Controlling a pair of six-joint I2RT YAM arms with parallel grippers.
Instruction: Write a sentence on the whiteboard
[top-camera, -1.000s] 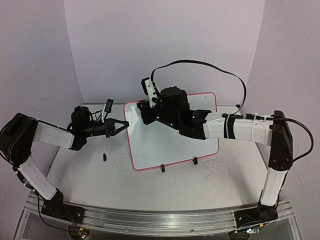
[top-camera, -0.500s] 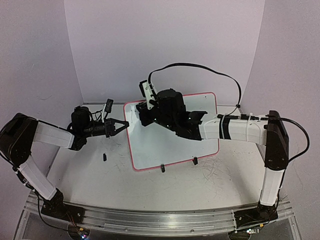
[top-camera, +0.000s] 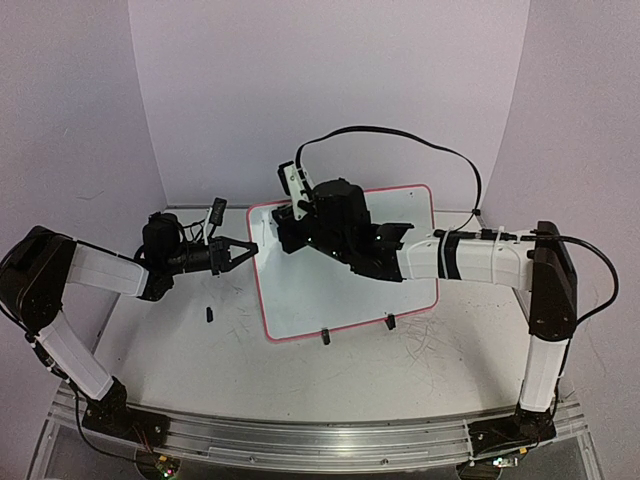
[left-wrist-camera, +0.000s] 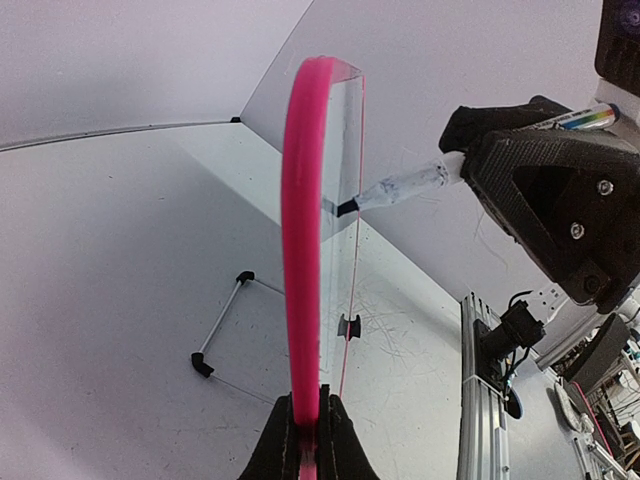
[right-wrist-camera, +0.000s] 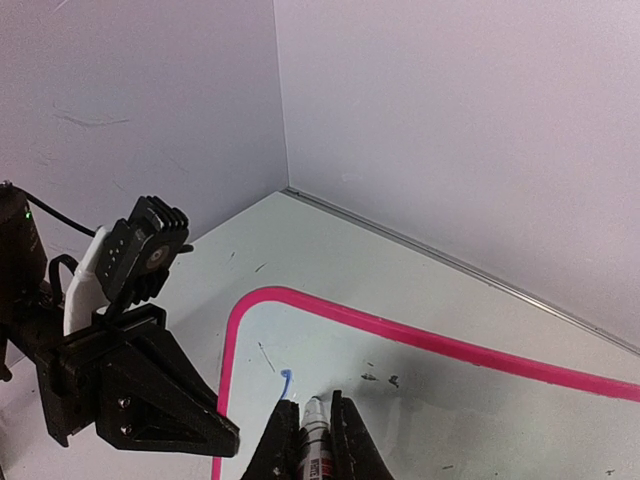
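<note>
The whiteboard (top-camera: 340, 290) stands propped on its two black clip feet (top-camera: 325, 336) toward the back middle of the table (top-camera: 400, 380), its writing face toward the right arm. Of the sentence (right-wrist-camera: 287, 376), only one short blue stroke shows, just inside the board's upper left corner. The marker (left-wrist-camera: 405, 186) touches the board with its tip right beside that stroke. The right gripper (right-wrist-camera: 312, 400) is pinched tight around the marker's barrel. The left gripper (left-wrist-camera: 305, 405) is clamped on the pink frame at the board's left edge.
</note>
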